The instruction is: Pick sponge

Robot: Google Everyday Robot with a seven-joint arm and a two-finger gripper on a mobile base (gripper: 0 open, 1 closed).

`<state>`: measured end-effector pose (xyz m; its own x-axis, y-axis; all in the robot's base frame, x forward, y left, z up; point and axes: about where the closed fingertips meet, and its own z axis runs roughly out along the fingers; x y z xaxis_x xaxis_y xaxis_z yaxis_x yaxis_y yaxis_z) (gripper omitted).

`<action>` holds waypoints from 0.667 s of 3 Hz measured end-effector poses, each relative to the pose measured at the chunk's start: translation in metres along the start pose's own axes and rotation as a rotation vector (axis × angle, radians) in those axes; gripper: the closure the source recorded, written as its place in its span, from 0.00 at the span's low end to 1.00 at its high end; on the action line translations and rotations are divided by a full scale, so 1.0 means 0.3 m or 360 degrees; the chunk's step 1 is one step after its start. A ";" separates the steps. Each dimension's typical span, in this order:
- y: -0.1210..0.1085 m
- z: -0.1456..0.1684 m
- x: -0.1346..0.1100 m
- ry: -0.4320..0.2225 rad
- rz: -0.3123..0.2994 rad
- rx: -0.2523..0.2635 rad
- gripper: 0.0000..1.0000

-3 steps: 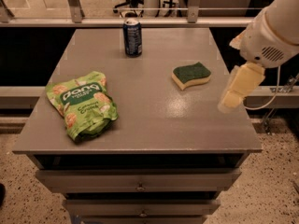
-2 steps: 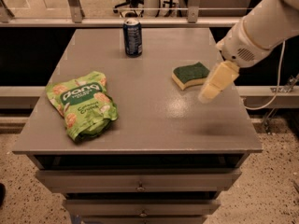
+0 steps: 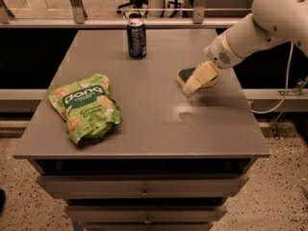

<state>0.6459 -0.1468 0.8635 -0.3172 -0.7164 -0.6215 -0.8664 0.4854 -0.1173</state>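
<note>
The sponge (image 3: 186, 74), dark green on top with pale yellow foam below, lies on the right part of the grey table top (image 3: 154, 114). My gripper (image 3: 196, 80) reaches in from the right on a white arm and hangs right over the sponge, covering most of it. The sponge's left end and lower right edge show beside the cream fingers.
A green snack bag (image 3: 85, 107) lies at the table's left front. A dark blue drink can (image 3: 136, 37) stands at the back middle. Drawers sit under the table top. A rail and chair legs stand behind the table, and a cable hangs at the right.
My gripper has moved left and toward the back, from off the table's right edge to directly over the sponge. The sponge, bag and can have not moved.
</note>
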 end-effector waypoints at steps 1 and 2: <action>-0.058 0.110 -0.010 -0.0051 0.0028 -0.0052 0.00; -0.083 0.172 -0.004 -0.0044 0.0042 -0.0121 0.15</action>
<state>0.6877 -0.1322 0.8273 -0.3304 -0.6891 -0.6449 -0.8850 0.4637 -0.0422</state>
